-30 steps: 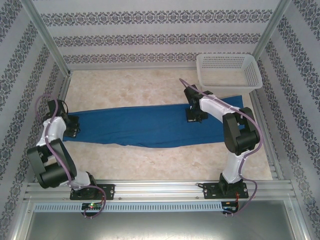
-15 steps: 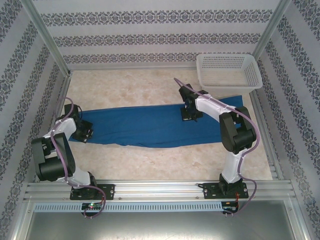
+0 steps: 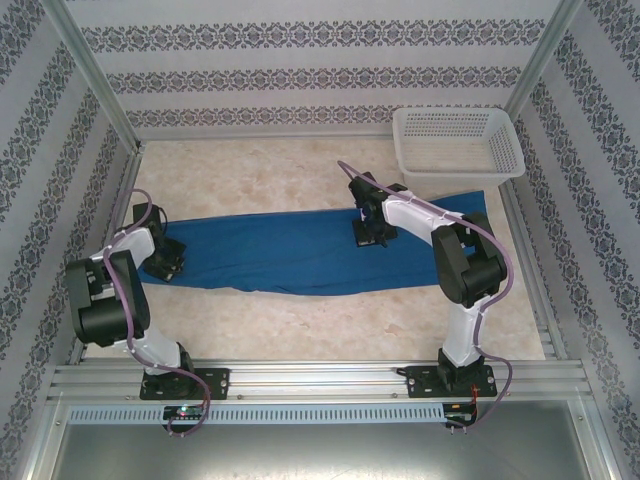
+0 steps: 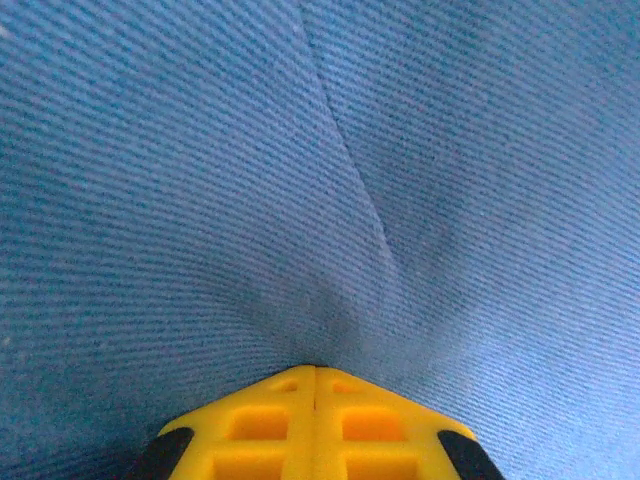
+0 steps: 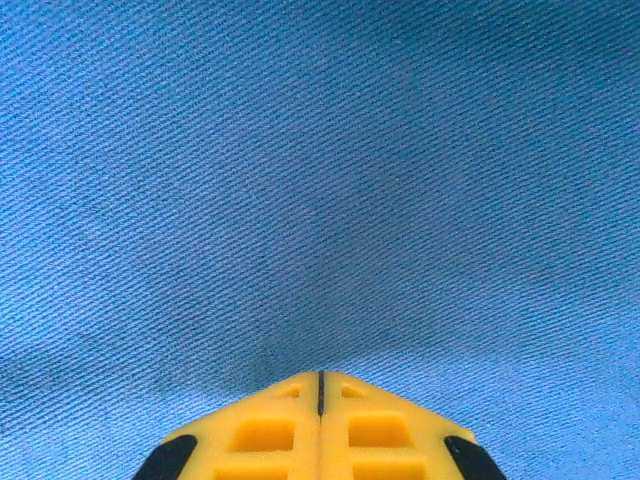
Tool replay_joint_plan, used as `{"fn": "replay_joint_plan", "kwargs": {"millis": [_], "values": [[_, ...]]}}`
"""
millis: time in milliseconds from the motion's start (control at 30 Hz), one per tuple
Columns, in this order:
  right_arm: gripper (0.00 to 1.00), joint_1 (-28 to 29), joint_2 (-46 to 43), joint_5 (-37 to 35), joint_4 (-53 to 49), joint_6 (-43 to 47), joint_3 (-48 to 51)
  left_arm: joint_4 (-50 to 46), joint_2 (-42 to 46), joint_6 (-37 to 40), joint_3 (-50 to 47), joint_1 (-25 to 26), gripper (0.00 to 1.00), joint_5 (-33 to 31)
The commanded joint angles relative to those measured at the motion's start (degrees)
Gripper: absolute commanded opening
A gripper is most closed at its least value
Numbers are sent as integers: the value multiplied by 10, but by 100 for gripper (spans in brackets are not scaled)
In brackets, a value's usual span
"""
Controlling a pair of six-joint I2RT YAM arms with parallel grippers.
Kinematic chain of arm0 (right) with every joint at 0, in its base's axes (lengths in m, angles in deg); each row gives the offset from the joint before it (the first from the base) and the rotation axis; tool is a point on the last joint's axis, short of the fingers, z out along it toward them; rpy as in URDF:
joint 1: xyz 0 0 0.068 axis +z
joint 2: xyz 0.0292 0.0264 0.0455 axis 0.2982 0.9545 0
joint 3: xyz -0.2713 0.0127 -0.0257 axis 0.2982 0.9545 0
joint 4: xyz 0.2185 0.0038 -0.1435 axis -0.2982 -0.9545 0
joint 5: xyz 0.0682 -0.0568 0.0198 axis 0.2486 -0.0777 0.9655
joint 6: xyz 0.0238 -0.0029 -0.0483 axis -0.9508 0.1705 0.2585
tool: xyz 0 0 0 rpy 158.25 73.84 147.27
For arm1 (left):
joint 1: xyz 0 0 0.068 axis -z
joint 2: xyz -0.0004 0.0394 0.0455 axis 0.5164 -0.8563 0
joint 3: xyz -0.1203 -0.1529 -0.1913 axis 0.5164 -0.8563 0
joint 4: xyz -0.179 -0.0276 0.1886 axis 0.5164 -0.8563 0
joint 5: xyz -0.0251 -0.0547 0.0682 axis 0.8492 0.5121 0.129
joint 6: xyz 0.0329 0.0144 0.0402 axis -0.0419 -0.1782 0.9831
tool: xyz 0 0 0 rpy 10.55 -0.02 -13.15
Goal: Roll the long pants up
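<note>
The long pants (image 3: 270, 255) lie flat as a long royal-blue strip across the table, from the left side to just in front of the basket at the right. My left gripper (image 3: 168, 258) rests on their left end. In the left wrist view the gripper (image 4: 315, 368) is shut, its yellow fingertips pressed onto the cloth (image 4: 200, 150), where a thin crease runs away from the tips. My right gripper (image 3: 367, 235) stands on the pants near their far edge, right of centre. It too is shut (image 5: 320, 373), tips down against smooth blue cloth (image 5: 320, 150).
A white mesh basket (image 3: 457, 150) stands at the back right, its front just behind the pants' right end. Patterned walls and metal posts enclose the marbled table (image 3: 260, 170). Bare table lies in front of and behind the pants.
The left gripper has swung in from the left onto the pants' left end. The right gripper has slid leftward along the pants. The pants look unmoved.
</note>
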Motion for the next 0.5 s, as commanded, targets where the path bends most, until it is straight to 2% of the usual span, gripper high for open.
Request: {"fn": "replay_joint_plan", "kwargs": {"millis": [0, 233, 467], "values": [[0, 12, -3, 10, -2, -1, 9, -25, -45, 2, 23, 6, 0, -19], [0, 47, -22, 13, 10, -24, 72, -32, -126, 2, 102, 20, 0, -6], [0, 105, -40, 20, 18, -57, 127, -34, -161, 1, 179, 30, 0, 4]]}}
